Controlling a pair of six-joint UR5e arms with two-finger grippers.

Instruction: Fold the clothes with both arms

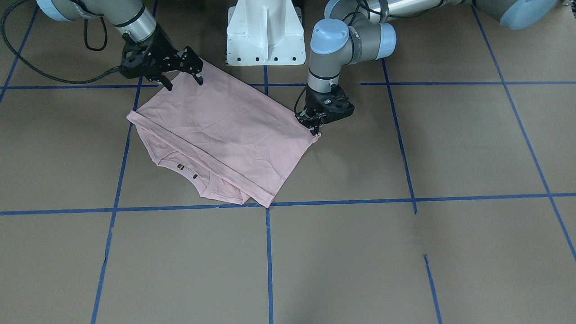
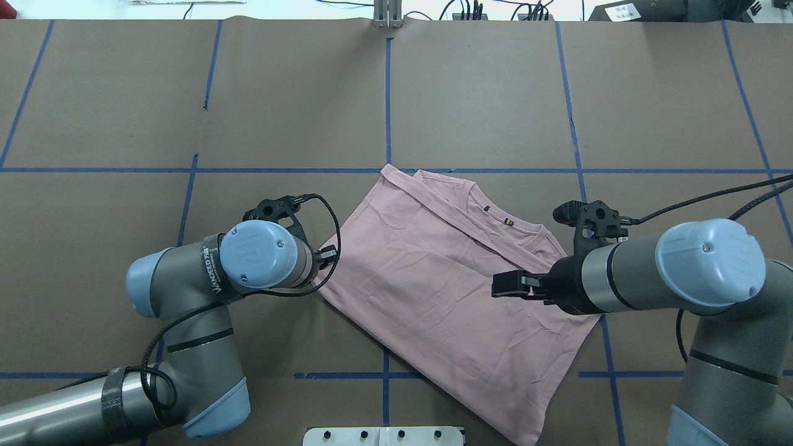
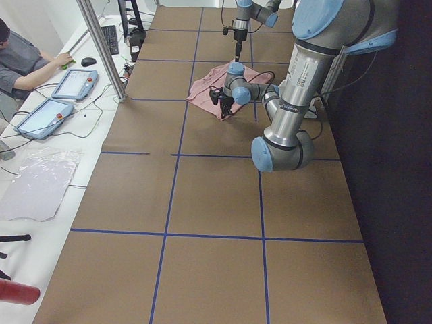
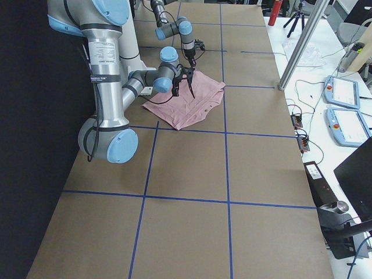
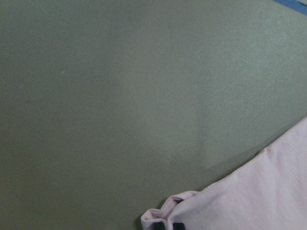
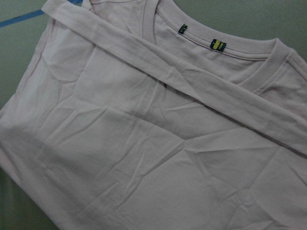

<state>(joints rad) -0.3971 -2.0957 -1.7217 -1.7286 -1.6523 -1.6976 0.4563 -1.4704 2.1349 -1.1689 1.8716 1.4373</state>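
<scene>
Pink T-shirt (image 1: 225, 130) folded, flat on worktop (image 1: 405, 247) near robot base. Pinched shut on its corner: left tool (image 1: 314, 128). Spread wide at opposite corner: right tool (image 1: 184, 84).

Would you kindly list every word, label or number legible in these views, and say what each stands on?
"WANDEED", then blurred characters: on the black strap around the left arm.
Two small neck labels on the T-shirt: too small to read.
Vertical lettering on the right arm: too blurred to read.
White sticker on the dark device at the table's far edge: unreadable.
</scene>
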